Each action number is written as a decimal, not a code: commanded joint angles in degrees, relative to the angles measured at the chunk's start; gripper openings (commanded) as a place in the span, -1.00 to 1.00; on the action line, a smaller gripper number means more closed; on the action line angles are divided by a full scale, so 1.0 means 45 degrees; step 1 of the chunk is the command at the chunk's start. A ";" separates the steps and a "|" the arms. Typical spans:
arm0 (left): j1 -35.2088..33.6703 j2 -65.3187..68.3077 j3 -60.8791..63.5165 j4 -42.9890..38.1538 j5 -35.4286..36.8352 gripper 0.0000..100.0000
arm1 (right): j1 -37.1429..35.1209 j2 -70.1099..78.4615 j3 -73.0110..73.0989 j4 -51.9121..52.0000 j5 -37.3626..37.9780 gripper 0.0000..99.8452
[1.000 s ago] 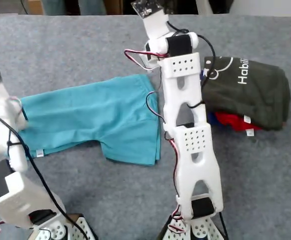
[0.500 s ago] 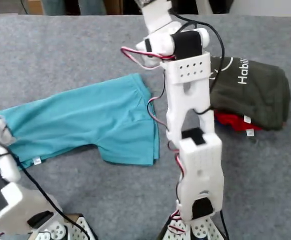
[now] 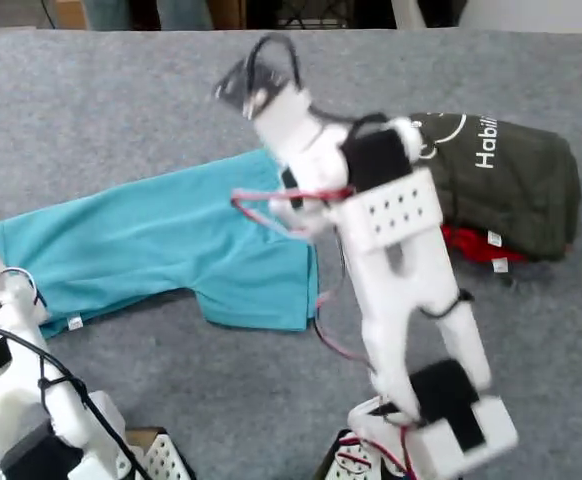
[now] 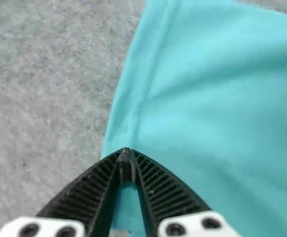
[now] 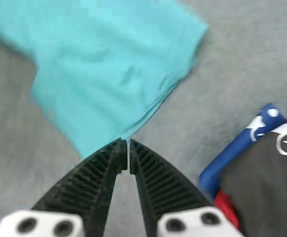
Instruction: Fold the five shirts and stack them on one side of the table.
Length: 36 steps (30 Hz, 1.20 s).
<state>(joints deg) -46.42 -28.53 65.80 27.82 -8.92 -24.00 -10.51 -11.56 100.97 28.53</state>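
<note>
Teal shirt (image 3: 161,240), hem pinched by left gripper (image 4: 125,155), lies near tight-closed right gripper (image 5: 128,144).

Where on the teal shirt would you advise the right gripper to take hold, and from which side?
Probably the end hem of the teal shirt nearest the folded stack, approached low from the stack's side: that edge lies flat beside bare table, while the left gripper clamps the opposite end.
</note>
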 commanded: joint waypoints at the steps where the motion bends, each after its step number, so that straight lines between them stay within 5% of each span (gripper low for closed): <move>1: 0.0186 0.0254 -0.0107 -0.0430 0.0117 -0.94 | -0.0313 -0.1963 0.2667 -0.0274 0.0957 -0.97; 8: 0.0068 0.0781 -0.0166 -0.0821 0.0117 -0.94 | -0.0332 -0.3741 0.5480 -0.1387 0.1055 -0.96; 17: -0.0361 0.0781 -0.0225 -0.0821 0.0176 -0.94 | -0.1328 -0.4034 0.7297 0.0039 0.2872 -0.96; 24: -0.0400 0.0781 -0.0225 -0.0821 0.0176 -0.94 | -0.3829 -0.3976 0.9133 -0.0059 0.3927 -0.59; 36: -0.0381 0.0781 -0.0225 -0.0860 0.0176 -0.94 | -0.5001 -0.3096 1.2415 -0.5802 0.4415 -0.49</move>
<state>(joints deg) -47.91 -25.01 65.80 24.84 -8.48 -45.80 -26.42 43.21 80.84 47.78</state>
